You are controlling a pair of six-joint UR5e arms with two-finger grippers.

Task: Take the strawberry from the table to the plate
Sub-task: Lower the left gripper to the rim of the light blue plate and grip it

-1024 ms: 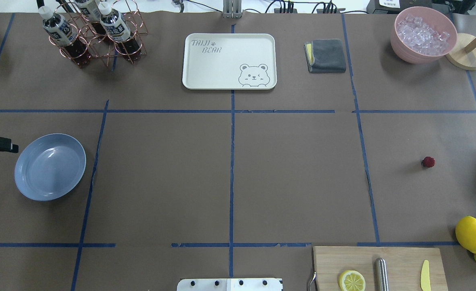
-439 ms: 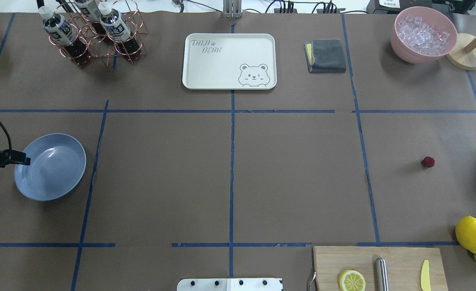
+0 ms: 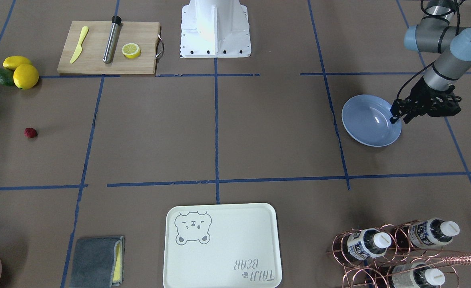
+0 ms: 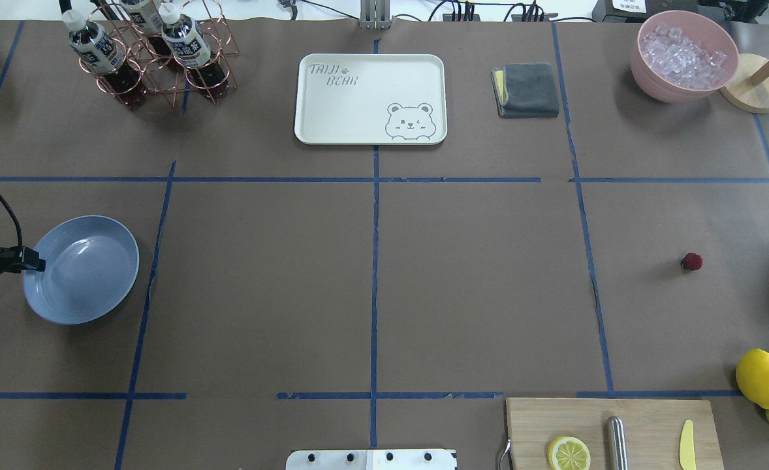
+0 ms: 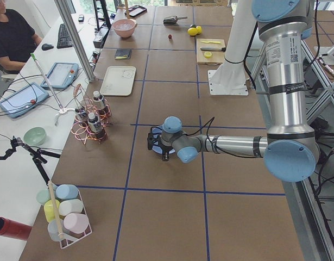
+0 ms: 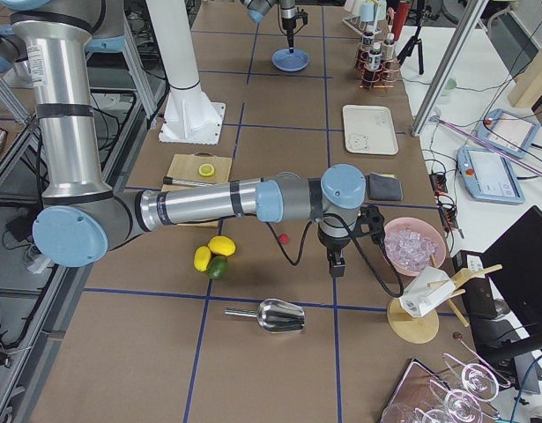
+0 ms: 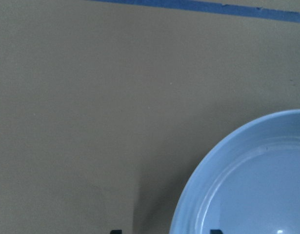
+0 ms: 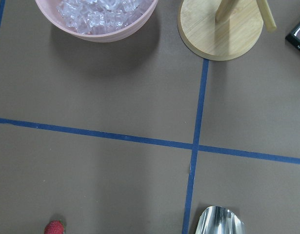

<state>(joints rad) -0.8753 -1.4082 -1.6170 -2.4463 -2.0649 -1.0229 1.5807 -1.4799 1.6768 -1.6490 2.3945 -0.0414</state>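
On the robot's left, the left gripper (image 3: pixel 400 117) hangs at the outer edge of the plate (image 4: pixel 97 281). Its fingers are partly open and hold nothing (in the wrist camera one tip sits outside the rim and the other over the dish). I cannot tell whether they touch the plate.

Far across the table (image 4: pixel 476 287), the strawberry (image 4: pixel 691 262) lies alone on the brown paper, well apart from the plate and not yet picked up.

Further right, the right gripper (image 6: pixel 335 263) points down near the berry. Its jaws are wide open.

The berry looks light and soft. Its bumpy skin should give some grip, but it would bruise easily and might roll if nudged. I would take it from straight above, across its widest middle, closing gently.
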